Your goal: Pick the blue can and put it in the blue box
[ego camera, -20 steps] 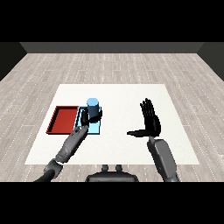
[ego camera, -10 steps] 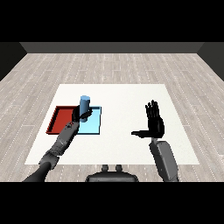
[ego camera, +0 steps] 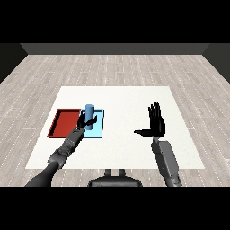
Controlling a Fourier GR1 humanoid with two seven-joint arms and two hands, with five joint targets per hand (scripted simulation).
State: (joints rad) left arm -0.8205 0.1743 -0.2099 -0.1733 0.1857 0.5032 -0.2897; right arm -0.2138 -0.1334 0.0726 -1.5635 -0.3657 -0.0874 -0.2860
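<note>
Head view, looking down across the white table (ego camera: pixel 126 96). Two trays lie side by side at the left of the table: red tray (ego camera: pixel 64 122) on the outside, light blue tray (ego camera: pixel 98 129) touching its right edge.

Blue can (ego camera: pixel 89 111) stands upright over the far part of the light blue tray. Left hand (ego camera: pixel 85 121) is on its near side, dark fingers curled round the lower half of the can — the can's base shows below the fingers, but I cannot tell whether it rests on the tray floor or hangs just above it. The left forearm (ego camera: pixel 67 146) runs in from the lower left corner and crosses the near left corner of the blue tray, covering part of the seam between the two trays.

Right hand (ego camera: pixel 156 122) is well apart from the trays, raised over bare table at the right. Fingers straight and pointing away, held together, thumb stuck out sideways to the left — holding nothing. Its grey forearm (ego camera: pixel 165 161) comes up from the lower right.

Grey wood-plank floor (ego camera: pixel 126 67) surrounds the table on the far side.
</note>
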